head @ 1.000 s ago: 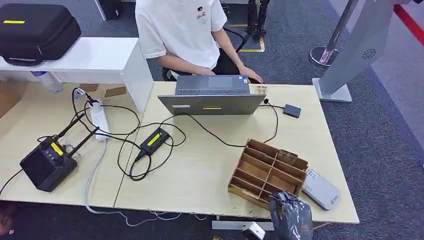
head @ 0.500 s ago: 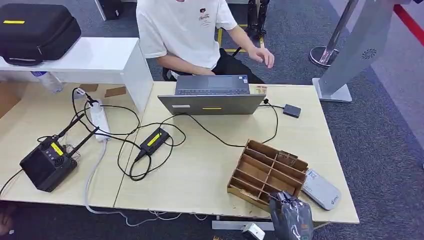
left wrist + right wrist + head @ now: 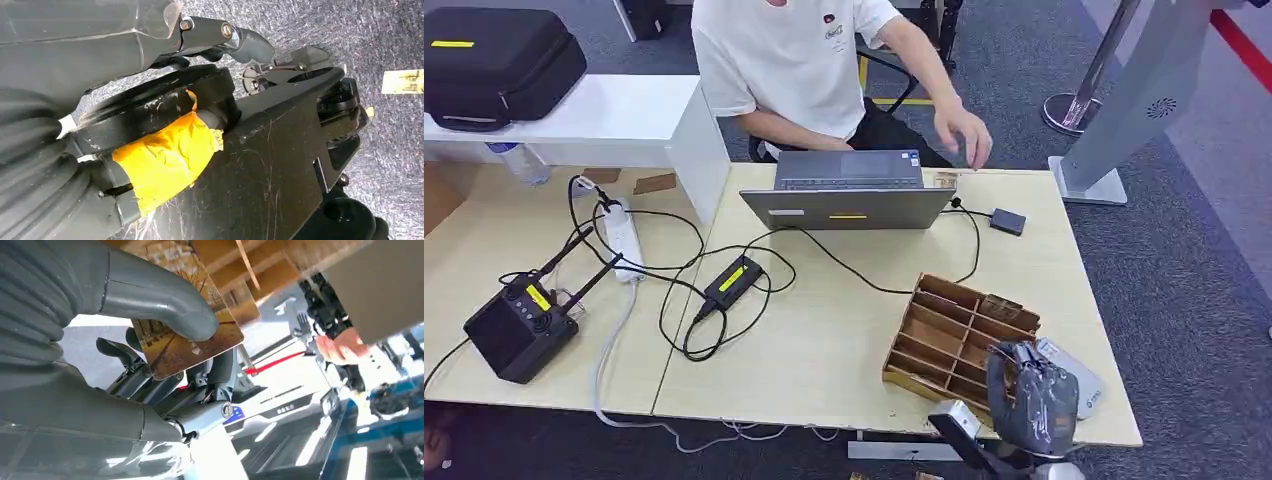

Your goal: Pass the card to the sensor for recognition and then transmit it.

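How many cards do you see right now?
2. One card is pinched in the right hand by the wooden organizer; another card stands in the organizer's far slot. More may be hidden in other slots.

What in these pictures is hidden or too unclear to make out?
- Card: the right wrist view shows a brownish picture, its details too blurred to read; the right hand covers it in the head view.
- Grey sensor: partly behind that hand, markings too small.
- Left hand: cut off by dark robot parts, fingers unclear.
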Controlling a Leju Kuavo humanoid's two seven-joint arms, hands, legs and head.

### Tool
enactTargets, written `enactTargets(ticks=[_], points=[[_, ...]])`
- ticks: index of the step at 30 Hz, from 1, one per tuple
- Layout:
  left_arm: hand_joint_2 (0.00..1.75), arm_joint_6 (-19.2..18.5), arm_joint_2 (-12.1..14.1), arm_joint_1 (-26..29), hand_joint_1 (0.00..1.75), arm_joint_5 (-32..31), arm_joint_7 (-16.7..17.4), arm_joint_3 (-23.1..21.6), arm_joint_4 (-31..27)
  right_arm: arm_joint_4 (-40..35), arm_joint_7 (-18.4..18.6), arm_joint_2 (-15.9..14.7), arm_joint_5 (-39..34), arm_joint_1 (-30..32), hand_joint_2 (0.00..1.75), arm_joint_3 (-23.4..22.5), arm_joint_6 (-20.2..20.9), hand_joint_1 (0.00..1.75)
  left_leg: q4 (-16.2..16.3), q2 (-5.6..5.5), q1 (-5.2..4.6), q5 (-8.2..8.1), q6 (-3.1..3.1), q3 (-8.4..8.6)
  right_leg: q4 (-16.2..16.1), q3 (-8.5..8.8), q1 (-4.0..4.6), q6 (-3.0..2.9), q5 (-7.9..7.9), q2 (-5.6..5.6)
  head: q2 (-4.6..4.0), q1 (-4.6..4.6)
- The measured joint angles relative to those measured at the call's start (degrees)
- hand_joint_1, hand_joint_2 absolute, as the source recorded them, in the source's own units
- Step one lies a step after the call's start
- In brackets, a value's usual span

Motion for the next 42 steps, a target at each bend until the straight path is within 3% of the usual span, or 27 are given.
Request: enactTargets(ticks=[4, 7, 13, 18, 25, 34, 42], points=[[1.75, -0.09, 0.02, -0.03, 0.0, -0.39, 0.07, 0.0, 0.0, -0.76, 4.2, -4.2, -2.72, -2.22, 1.75, 4.44, 0.0, 1.75, 0.0, 0.01, 0.0, 0.02, -0.02, 0.0, 0.0, -0.01, 0.0, -0.03, 0.04, 0.01, 0.0, 0.0], [1.75, -0.11, 0.04, -0.05, 0.0, -0.44, 0.09, 0.0, 0.0, -0.81, 5.36, -6.46, -3.32, -3.61, 1.75, 7.02, 0.0, 1.75, 0.01, -0.01, 0.0, 0.02, -0.03, 0.01, 0.0, -0.01, 0.01, -0.03, 0.04, 0.0, 0.0, -0.02], [1.75, -0.13, 0.02, -0.05, 0.0, -0.55, 0.09, -0.02, 0.0, -0.81, 5.93, -8.64, -3.41, -4.6, 1.75, 9.3, 0.0, 1.75, 0.0, -0.01, 0.02, 0.02, -0.03, -0.01, 0.01, -0.02, 0.02, -0.03, 0.04, 0.0, 0.0, -0.02], [1.75, -0.4, 0.02, -0.13, 0.0, -1.82, 0.2, -0.02, 0.0, -0.46, 9.3, -11.2, -4.9, -7.5, 1.75, 11.64, 0.04, 1.75, 0.0, 0.01, 0.01, 0.04, -0.06, -0.03, 0.01, -0.02, 0.01, -0.02, 0.06, 0.02, 0.0, -0.02], [1.75, -1.62, 0.24, -0.69, 0.0, -7.08, 1.22, -0.02, 0.0, 6.56, 16.42, -14.59, 0.72, -22.37, 1.75, 14.67, 0.15, 1.75, 0.01, 0.01, 0.0, 0.33, -0.02, -0.12, 0.02, -0.12, 0.01, -0.02, 0.35, 0.08, 0.0, 0.0], [1.75, -2.41, 0.24, -1.37, 0.0, -11.82, 2.43, -0.04, 0.0, 25.87, 21.71, -16.44, 6.03, -43.03, 1.75, 19.61, 0.17, 1.75, 0.01, -0.05, 0.01, 0.57, -0.06, -0.21, 0.06, -0.25, 0.01, -0.04, 0.58, 0.07, 0.0, -0.02], [1.75, -2.62, 0.2, -1.61, 0.0, -12.83, 2.73, -0.04, 0.0, 36.11, 23.13, -16.49, 6.95, -50.62, 1.75, 22.21, 0.61, 1.75, 0.01, -0.05, 0.01, 0.58, -0.08, -0.26, 0.06, -0.31, 0.01, -0.03, 0.58, 0.06, 0.0, -0.02]])
